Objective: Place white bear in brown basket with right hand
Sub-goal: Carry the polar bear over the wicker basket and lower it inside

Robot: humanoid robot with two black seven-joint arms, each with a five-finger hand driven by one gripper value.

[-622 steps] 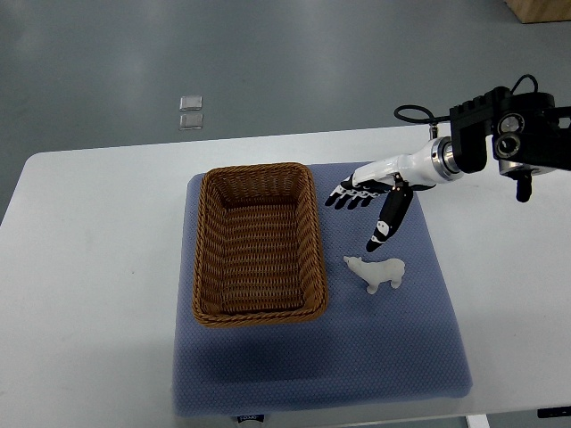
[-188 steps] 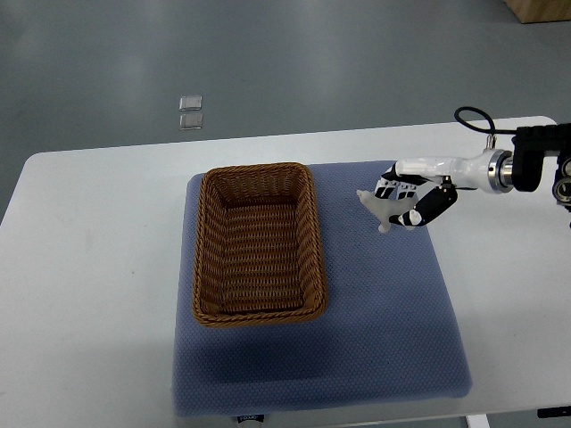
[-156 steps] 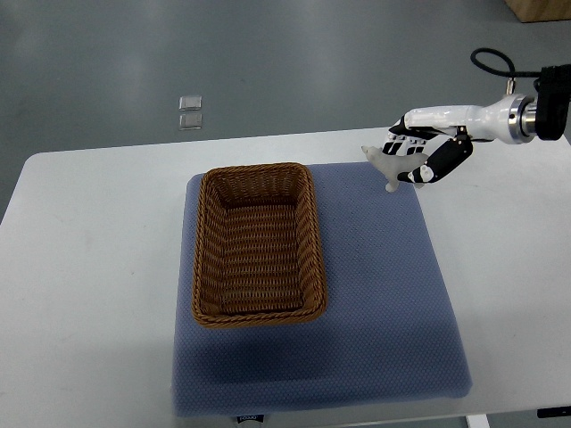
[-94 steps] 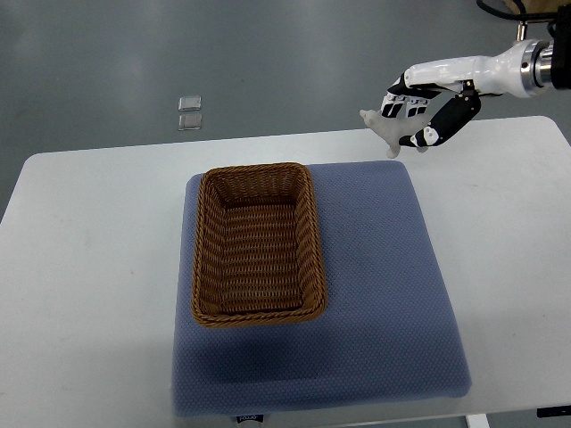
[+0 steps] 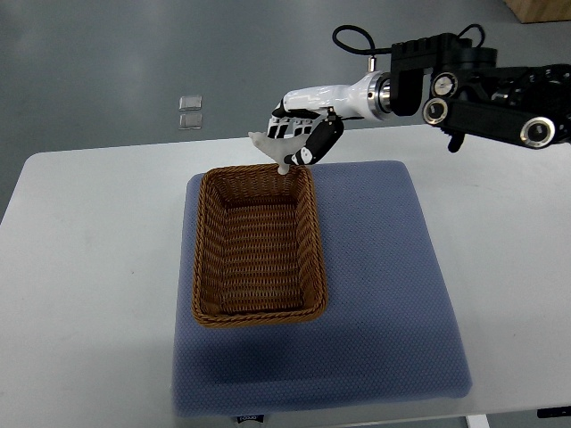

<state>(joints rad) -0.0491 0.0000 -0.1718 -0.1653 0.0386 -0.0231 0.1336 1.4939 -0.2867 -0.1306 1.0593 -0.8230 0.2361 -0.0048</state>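
The white surface (image 5: 98, 267) is filling most of the frame, and its left, right and bottom edges are running out of the picture. One blue mat (image 5: 384, 294) is lying on it, and one thing is sitting on the mat.

That thing is the brown basket (image 5: 258, 245). It is sitting on the left part of the mat, and its inside is showing only woven bottom.

One robot arm (image 5: 473, 80) is coming in from the upper right of the frame. Its far end is cut off by the right edge. A black cable (image 5: 352, 40) is looping above it.

At the end of the arm is the right robot hand (image 5: 299, 134). It is hanging in the air above the top edge of the basket. Its fingers are curling around the white bear (image 5: 275, 148) and pinching it.

The white bear is small and partly hidden by the fingers. Only one end is sticking out to the left, with a leg pointing down just over the basket's top rim. I cannot tell if the leg is touching the rim.

In the upper left of the frame, two small clear squares (image 5: 190, 112) are lying on the grey floor (image 5: 107, 62), one just above the other. They are too small to make out well.
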